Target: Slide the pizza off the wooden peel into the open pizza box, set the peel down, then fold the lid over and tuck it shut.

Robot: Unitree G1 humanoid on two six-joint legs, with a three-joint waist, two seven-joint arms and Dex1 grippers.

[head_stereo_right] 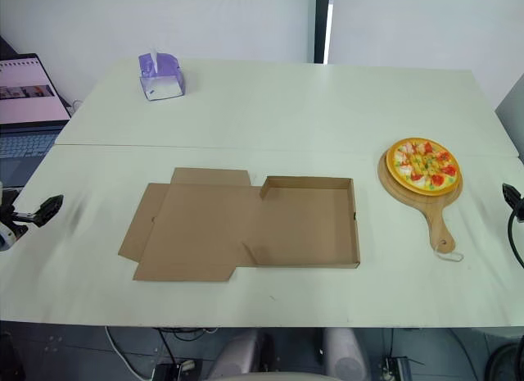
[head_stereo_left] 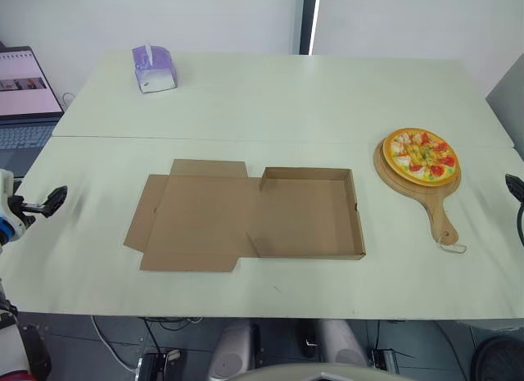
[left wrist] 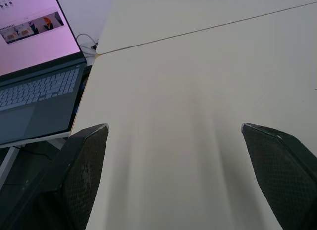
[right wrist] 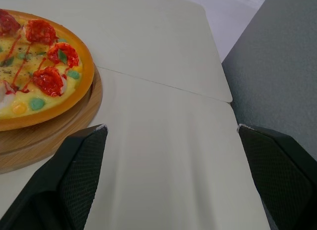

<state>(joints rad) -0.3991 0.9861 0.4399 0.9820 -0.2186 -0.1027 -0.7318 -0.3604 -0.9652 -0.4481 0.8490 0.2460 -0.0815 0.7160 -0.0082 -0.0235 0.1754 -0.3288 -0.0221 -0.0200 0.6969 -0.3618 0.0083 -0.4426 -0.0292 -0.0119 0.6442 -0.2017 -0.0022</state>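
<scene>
A yellow-rimmed pizza (head_stereo_left: 421,155) with red toppings lies on the round wooden peel (head_stereo_left: 438,209) at the table's right side, handle toward the front edge. The open cardboard pizza box (head_stereo_left: 307,213) sits mid-table, its lid (head_stereo_left: 196,217) lying flat to the left. My left gripper (head_stereo_left: 51,202) hovers open over the table's left edge, far from the box, with nothing between its fingers (left wrist: 86,156). My right gripper (right wrist: 171,127) stands open just right of the peel, empty, with the pizza (right wrist: 34,86) beside it.
A purple tissue box (head_stereo_left: 154,68) stands at the back left of the white table (head_stereo_left: 270,102). A laptop (head_stereo_left: 24,94) with a lit screen sits just off the table's left edge. A grey panel (right wrist: 277,67) rises beyond the right edge.
</scene>
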